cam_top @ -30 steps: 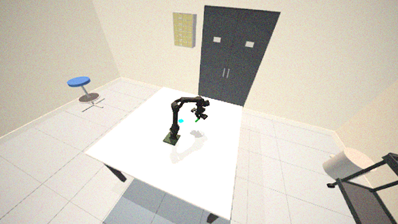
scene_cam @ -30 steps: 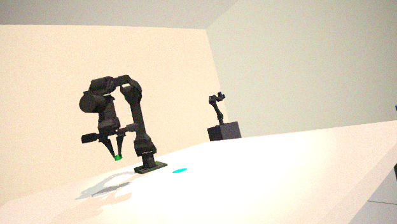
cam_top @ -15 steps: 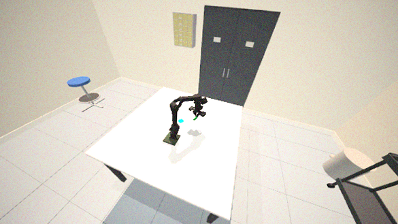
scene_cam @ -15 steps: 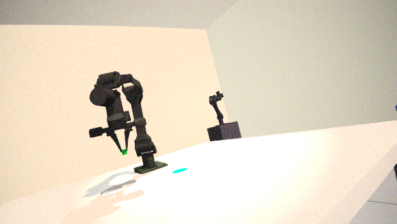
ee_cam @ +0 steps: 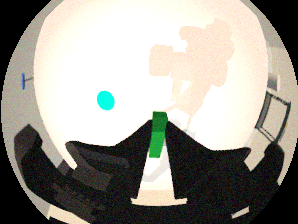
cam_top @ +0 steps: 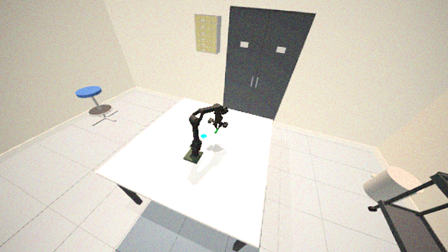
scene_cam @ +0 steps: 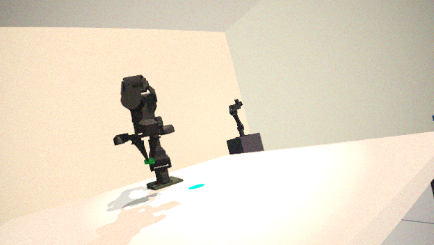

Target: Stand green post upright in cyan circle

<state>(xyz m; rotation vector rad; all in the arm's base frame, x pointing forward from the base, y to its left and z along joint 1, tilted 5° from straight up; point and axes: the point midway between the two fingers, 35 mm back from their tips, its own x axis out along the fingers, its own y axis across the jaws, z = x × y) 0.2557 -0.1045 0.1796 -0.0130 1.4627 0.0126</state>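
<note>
Exterior view: jaws (cam_top: 217,129) (scene_cam: 149,161) pinch the green post (cam_top: 216,131) (scene_cam: 149,161) (ee_cam: 158,135), held above the worktop (cam_top: 244,176) (scene_cam: 278,195) (ee_cam: 100,50). Post appears stiff, light, possibly slippery; judged best gripped near its upper end once upright.

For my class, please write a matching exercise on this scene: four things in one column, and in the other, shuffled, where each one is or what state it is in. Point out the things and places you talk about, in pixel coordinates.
Things
1. Green post (cam_top: 216,131) (scene_cam: 149,161) (ee_cam: 158,135)
2. Flat cyan circle (cam_top: 204,136) (scene_cam: 196,186) (ee_cam: 105,100)
3. Round-seated blue stool (cam_top: 89,91)
4. Dark grey double doors (cam_top: 247,65)

Places and states
A. On the floor, to the left of the table in the top view
B. Held between the black gripper's (cam_top: 217,129) (scene_cam: 149,161) (ee_cam: 158,125) fingers
C. In the wall, closed
D. On the white tabletop (cam_top: 227,206) (scene_cam: 278,195) (ee_cam: 75,55), with nothing standing in it

Right pairs
1-B, 2-D, 3-A, 4-C
</note>
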